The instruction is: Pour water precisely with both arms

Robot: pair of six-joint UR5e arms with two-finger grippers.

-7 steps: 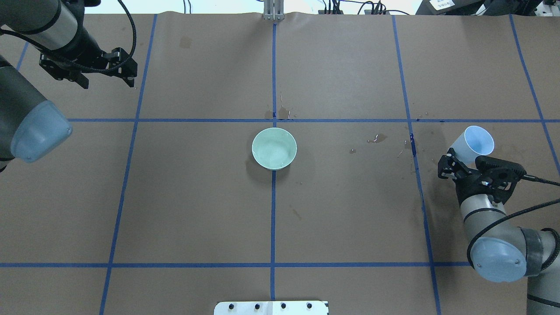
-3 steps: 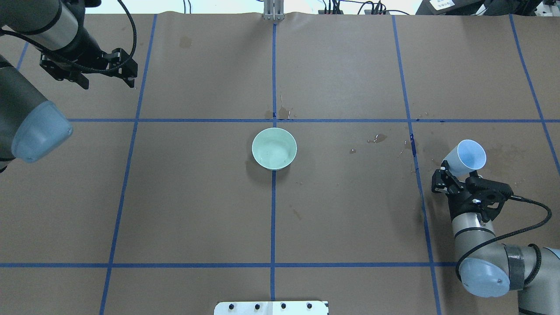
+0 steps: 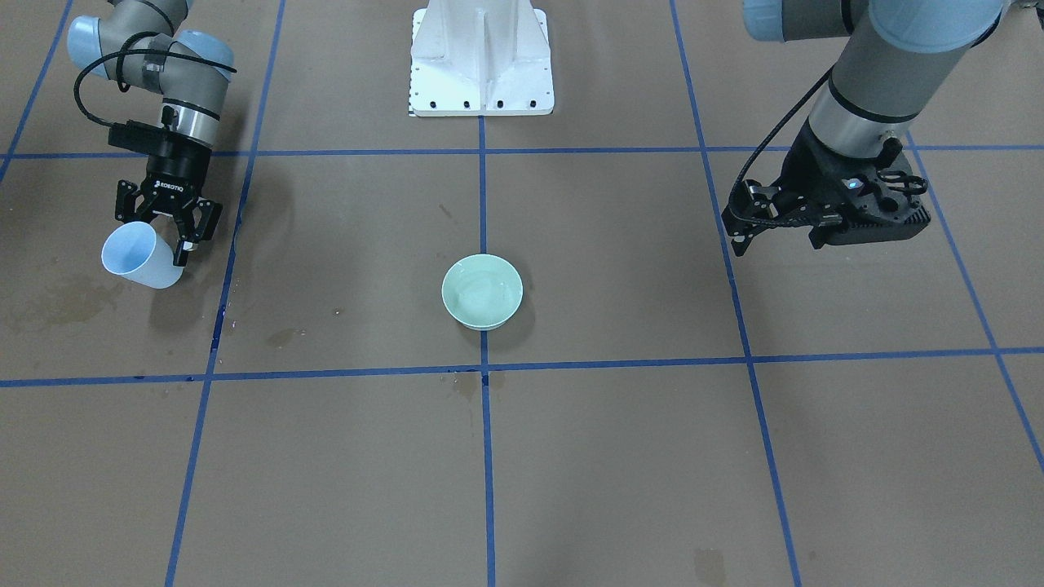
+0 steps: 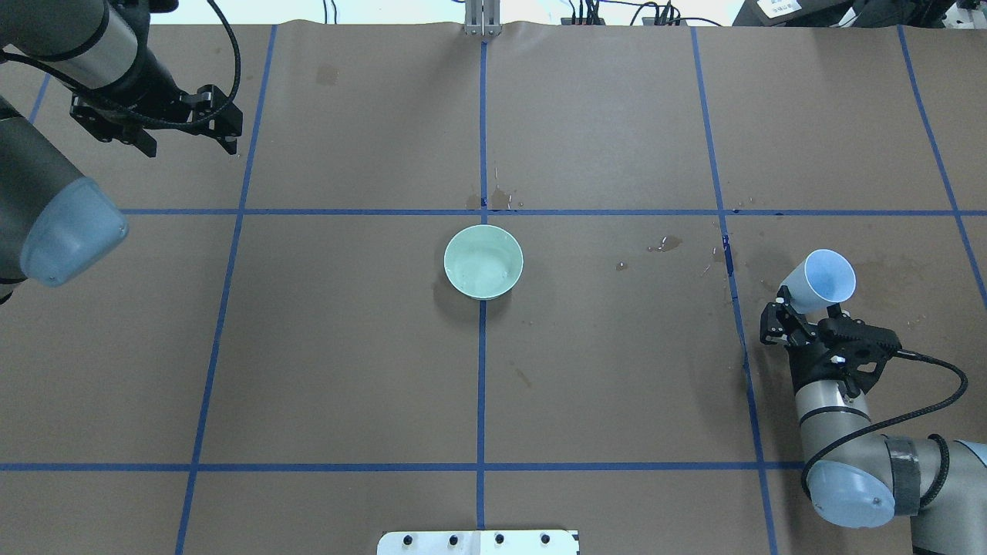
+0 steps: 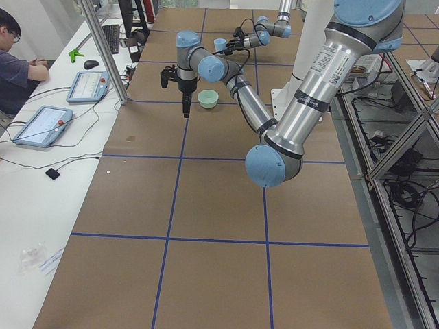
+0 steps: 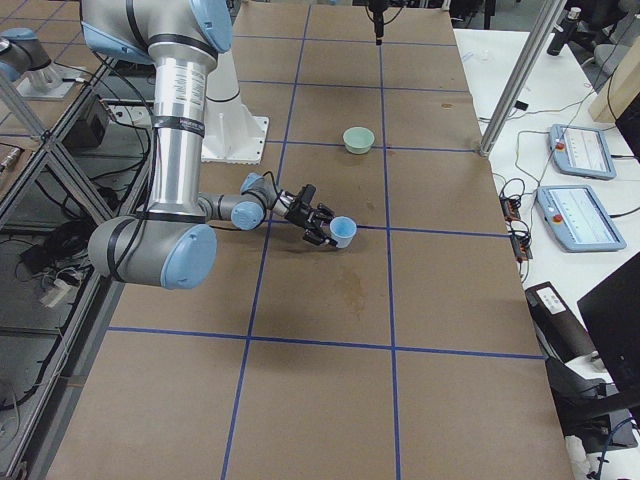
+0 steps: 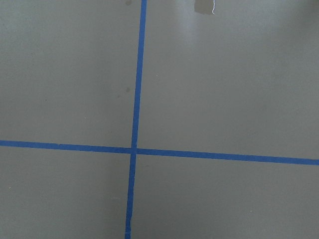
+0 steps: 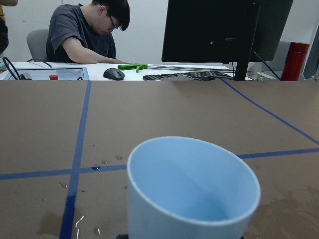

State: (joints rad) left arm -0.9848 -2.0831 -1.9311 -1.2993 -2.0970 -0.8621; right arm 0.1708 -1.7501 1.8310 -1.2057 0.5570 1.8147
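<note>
My right gripper (image 4: 802, 310) is shut on the base of a pale-blue cup (image 4: 823, 280), held tilted just above the table at the right side; it also shows in the front view (image 3: 139, 258). In the right wrist view the cup (image 8: 192, 191) fills the foreground and I see no clear water in it. A mint-green bowl (image 4: 483, 261) stands at the table's centre with faint glints of water (image 3: 481, 289) inside. My left gripper (image 4: 190, 145) is open and empty, high over the far left, well away from the bowl.
Wet spots lie on the brown paper near the far grid line (image 4: 497, 202), right of the bowl (image 4: 665, 244) and under the cup (image 3: 57, 302). The white pedestal (image 3: 481, 57) stands at the robot's side. An operator (image 8: 89, 35) sits beyond the far edge.
My right arm has drawn back toward the robot's side with the cup, which moved nearer and slightly left. The left arm and the bowl have not moved.
</note>
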